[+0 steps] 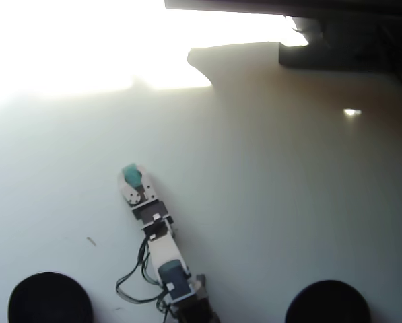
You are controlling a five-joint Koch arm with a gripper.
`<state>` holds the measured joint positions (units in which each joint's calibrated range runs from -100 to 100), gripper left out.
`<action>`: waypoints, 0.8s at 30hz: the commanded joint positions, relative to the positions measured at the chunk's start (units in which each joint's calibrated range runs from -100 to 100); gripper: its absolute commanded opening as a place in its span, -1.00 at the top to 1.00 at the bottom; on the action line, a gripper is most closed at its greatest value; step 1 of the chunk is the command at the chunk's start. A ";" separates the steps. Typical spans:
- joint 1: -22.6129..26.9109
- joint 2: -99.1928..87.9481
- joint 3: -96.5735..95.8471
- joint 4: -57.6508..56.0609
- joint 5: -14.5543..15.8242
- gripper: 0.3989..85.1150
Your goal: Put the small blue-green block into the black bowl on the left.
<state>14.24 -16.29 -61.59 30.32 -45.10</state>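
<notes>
At the bottom left corner of the overhead view sits the black bowl (50,298), a round matte shape with no shine, cut off by the lower edge. A tiny dark fleck (91,241) lies on the bare counter (268,202) a little above and to the right of it. The counter is a smooth, pale surface, washed out to white glare across its upper left.

Right of the bowl, the arm (163,259) rises from the bottom edge and leans up and to the left: boxy white plastic segments, a dark blue-grey motor block, and thin black wires looping out on its left side. At its tip is the hand (130,180), made of flat pale plates. The small blue-green block (131,177), a little teal rectangle with a matte face, sits right at the hand's tip, with the pale plates close against it on both sides. The hand looks narrowed around the block, but whether it truly grips it cannot be told from this height. The block is well apart from the black bowl, above and to the right of it.

Far to the right, at the bottom edge, is a second black bowl (327,303), the same round matte form. Dark shapes (342,40) fill the top right corner.
</notes>
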 commanded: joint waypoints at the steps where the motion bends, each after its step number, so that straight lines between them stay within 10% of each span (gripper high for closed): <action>1: 0.44 -5.30 0.04 2.96 0.15 0.93; 24: 10.21 -50.08 -3.75 -17.55 1.47 0.94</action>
<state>23.47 -63.13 -66.85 13.37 -44.08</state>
